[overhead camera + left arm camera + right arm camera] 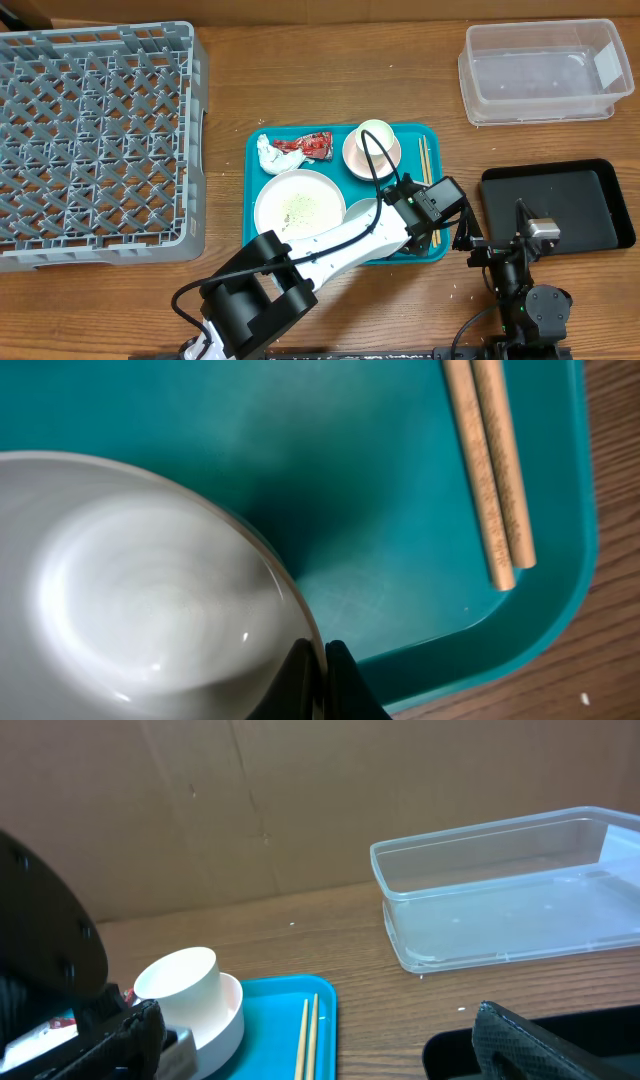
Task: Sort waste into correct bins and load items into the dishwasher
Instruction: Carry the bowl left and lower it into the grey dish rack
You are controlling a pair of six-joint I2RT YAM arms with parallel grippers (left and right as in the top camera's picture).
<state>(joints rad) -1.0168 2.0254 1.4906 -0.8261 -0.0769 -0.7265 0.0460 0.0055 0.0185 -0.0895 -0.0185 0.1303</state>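
Teal tray [450, 510] edge near chopsticks [495, 470], left gripper [325, 670] pinching bowl [140, 590] rim, right gripper [318, 1025] spread wide

Your teal tray [410, 135] sits mid-table holding plate [298, 205], tissue [267, 152], wrapper [312, 146], cup [373, 135], chopsticks [424, 160]. Grey rack [95, 145] left, clear tub [480, 100] far right, black tray [555, 205] near right, left arm [340, 245] over a bowl [360, 212].

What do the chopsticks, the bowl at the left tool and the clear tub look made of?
The chopsticks look like pale wood or bamboo, matte with faint grain. The bowl is glossy white with soft highlights, so ceramic or melamine; I can't tell which. The clear tub is transparent plastic with slightly cloudy walls and a rolled rim.
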